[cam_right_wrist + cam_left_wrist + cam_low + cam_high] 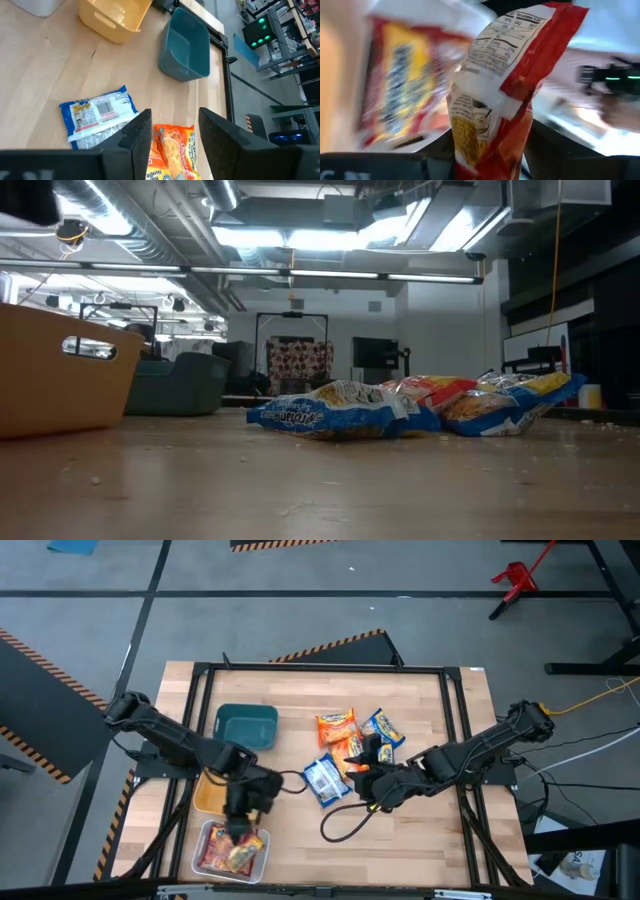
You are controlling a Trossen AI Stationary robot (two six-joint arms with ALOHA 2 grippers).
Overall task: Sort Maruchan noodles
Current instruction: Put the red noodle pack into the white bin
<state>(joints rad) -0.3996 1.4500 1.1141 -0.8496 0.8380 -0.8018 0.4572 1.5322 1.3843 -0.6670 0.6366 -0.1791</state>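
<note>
Red packet (pixel 520 75) hangs pinched in left gripper (pixel 243 830) over white tray (pixel 203 858).

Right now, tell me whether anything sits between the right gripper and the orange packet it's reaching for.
Nothing visible does. The right gripper is part open, well clear of the orange packet beneath it. The blue packet lies beside it, apart. The left gripper holds a red packet over the white tray.

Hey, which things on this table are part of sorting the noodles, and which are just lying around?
Part of the job:
- noodle packets loose mid-table
- red packet held in the left gripper over the white tray
- orange packet on the table below the right gripper
- teal tray, yellow tray, white tray

Lying about:
- crumbs on the table
</note>
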